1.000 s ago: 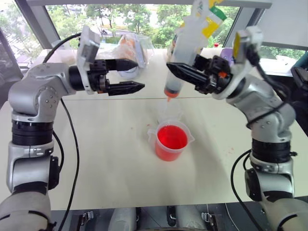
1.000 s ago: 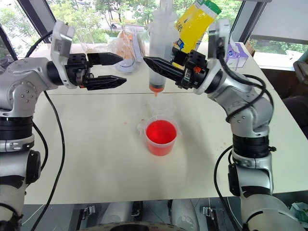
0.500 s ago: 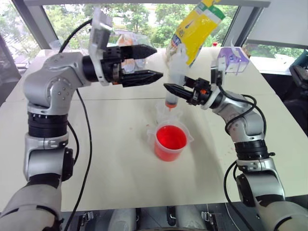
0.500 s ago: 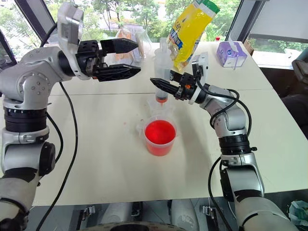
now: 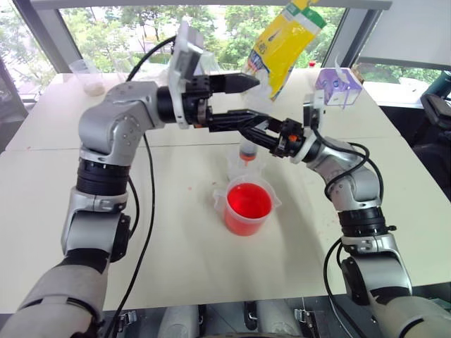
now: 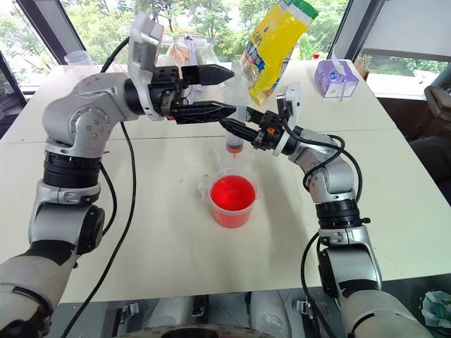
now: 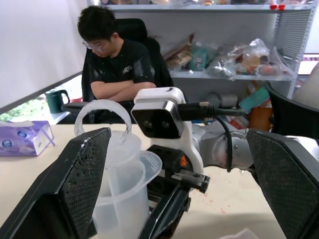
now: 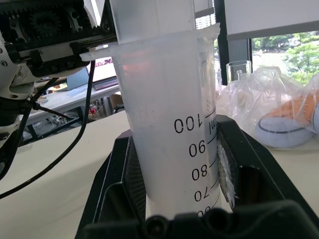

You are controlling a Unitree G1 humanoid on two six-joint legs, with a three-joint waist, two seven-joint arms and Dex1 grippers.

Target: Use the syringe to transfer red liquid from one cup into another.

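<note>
The left pincer [image 5: 243, 98] hangs above and just behind the red cup [image 5: 248, 208], its fingers wide apart on either side of the plunger top, touching nothing that I can see. If it closes off-centre it will likely shove the plunger sideways and tip the syringe [image 6: 234, 130], flicking drops onto the tabletop [image 5: 176, 232]; too hard a push could jet liquid past the rim of whichever cup lies below.

The red cup stands in the middle of the tabletop, mostly full of red liquid [image 5: 246, 201]. Touching it on the far side is the small clear cup [image 5: 238, 163]; I cannot tell whether it holds anything. The syringe stands upright directly over that small cup, its orange tip pointing down near the rim; how much liquid is in it I cannot tell.

Above and behind the red cup, the right pincer [image 6: 236, 128] is clamped on the syringe barrel.
</note>
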